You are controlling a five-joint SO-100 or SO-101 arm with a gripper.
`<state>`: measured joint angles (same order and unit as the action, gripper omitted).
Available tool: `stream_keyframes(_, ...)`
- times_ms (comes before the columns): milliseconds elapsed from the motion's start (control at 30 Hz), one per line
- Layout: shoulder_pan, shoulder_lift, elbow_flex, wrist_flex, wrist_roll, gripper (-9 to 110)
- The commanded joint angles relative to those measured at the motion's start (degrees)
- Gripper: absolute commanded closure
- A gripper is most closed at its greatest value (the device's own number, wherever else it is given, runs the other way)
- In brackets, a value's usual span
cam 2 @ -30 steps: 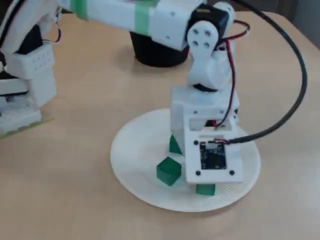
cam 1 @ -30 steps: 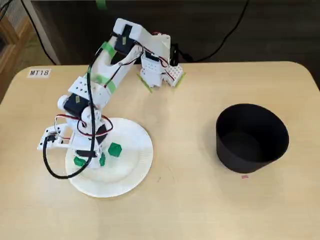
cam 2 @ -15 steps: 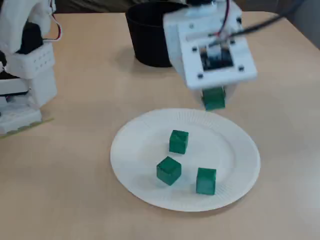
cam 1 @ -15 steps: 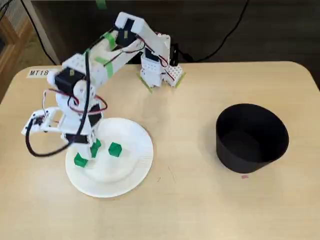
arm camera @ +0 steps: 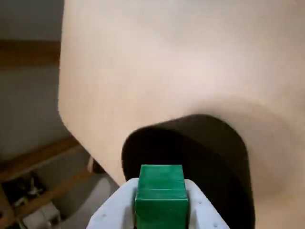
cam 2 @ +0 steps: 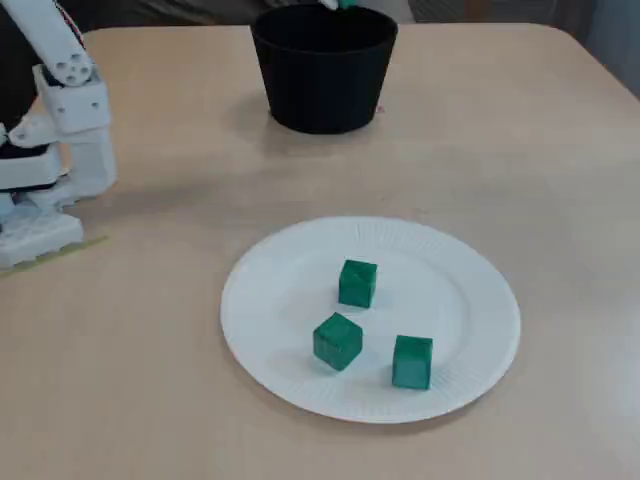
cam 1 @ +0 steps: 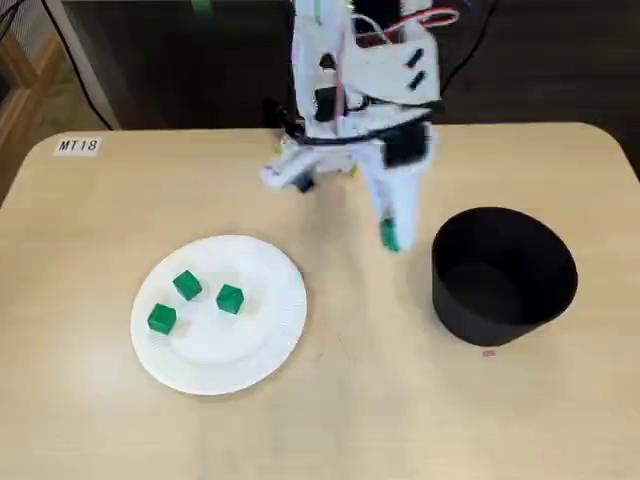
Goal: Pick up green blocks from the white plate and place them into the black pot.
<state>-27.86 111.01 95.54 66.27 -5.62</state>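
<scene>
My gripper (cam 1: 389,237) is shut on a green block (arm camera: 159,195) and hangs in the air just left of the black pot (cam 1: 503,273) in a fixed view. In the wrist view the block sits between the white fingers (arm camera: 200,214), with the pot's dark opening (arm camera: 209,152) right behind it. Three green blocks (cam 1: 187,285) (cam 1: 230,299) (cam 1: 161,319) lie on the white plate (cam 1: 250,350) at the left. In a fixed view the same three blocks (cam 2: 357,282) (cam 2: 337,340) (cam 2: 412,361) rest on the plate (cam 2: 270,300), and the pot (cam 2: 322,70) stands at the back.
The arm's white base (cam 2: 45,190) stands at the left edge in a fixed view. A label reading MT18 (cam 1: 78,146) is stuck near the table's far left corner. A small pink scrap (cam 1: 489,352) lies in front of the pot.
The gripper has lifted a green block off the plate and swung right with it, from over the plate to beside the pot. Three blocks stay on the plate.
</scene>
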Motion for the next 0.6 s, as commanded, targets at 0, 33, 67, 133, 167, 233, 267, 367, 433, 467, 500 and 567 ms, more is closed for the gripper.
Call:
stream_keyframes(0, -6.4, -1.2, 1.8, -9.2, 1.8, 104)
stream_keyframes(33, -7.3, -2.5, 1.8, -11.2, 1.8, 104)
stream_keyframes(67, -7.8, -3.7, 1.8, -12.9, 1.8, 104)
stream_keyframes(133, -8.3, -5.6, 1.8, -15.3, 2.2, 104)
stream_keyframes(167, -8.4, -6.3, 1.8, -16.3, 2.3, 104)
stream_keyframes(233, -8.5, -7.6, 1.8, -17.5, 2.6, 104)
stream_keyframes(267, -8.5, -7.9, 1.8, -17.7, 2.9, 104)
stream_keyframes(367, -8.3, -8.5, 1.8, -17.1, 3.2, 98)
stream_keyframes(433, -8.3, -8.1, 1.8, -15.2, 1.7, 86)
stream_keyframes(467, -8.4, -7.9, 1.8, -14.2, 1.4, 82)
stream_keyframes(500, -8.5, -7.9, 1.3, -12.7, 1.4, 78)
stream_keyframes(567, -8.5, -7.9, 0.8, -10.0, 1.5, 73)
